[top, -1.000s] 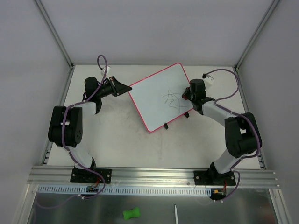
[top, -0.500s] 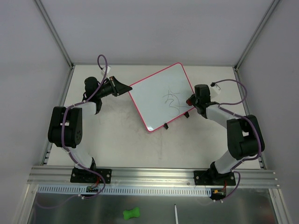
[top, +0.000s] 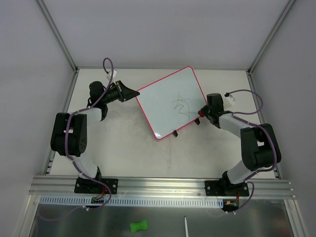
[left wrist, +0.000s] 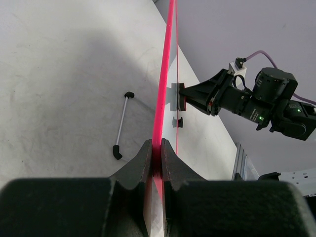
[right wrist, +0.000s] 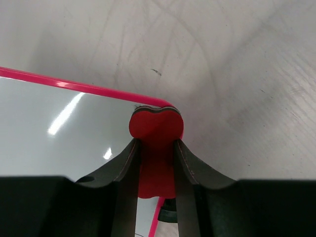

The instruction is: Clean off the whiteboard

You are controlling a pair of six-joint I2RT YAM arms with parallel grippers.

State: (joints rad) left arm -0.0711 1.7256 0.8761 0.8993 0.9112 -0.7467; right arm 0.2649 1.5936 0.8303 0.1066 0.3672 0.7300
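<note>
The whiteboard (top: 165,106) lies tilted on the table, pink-framed, with a dark scribble (top: 181,105) near its middle. My left gripper (top: 134,94) is shut on the board's left edge; in the left wrist view the jaws (left wrist: 156,148) pinch the pink frame (left wrist: 165,74). My right gripper (top: 202,111) is shut on a red eraser (right wrist: 156,123), which rests at the board's right edge by a rounded corner (right wrist: 153,101). The right gripper with the eraser also shows in the left wrist view (left wrist: 200,96). Two black clips (top: 176,133) sit on the board's lower-right edge.
A thin white rod with black ends (left wrist: 122,126) lies by the board's edge. The table (top: 123,148) is bounded by side rails and corner posts (top: 59,37). A green object (top: 139,226) and a white stick (top: 186,226) lie in the tray below the arm bases.
My right gripper has moved lower with the eraser along the board's right edge. The left gripper and the board have not moved.
</note>
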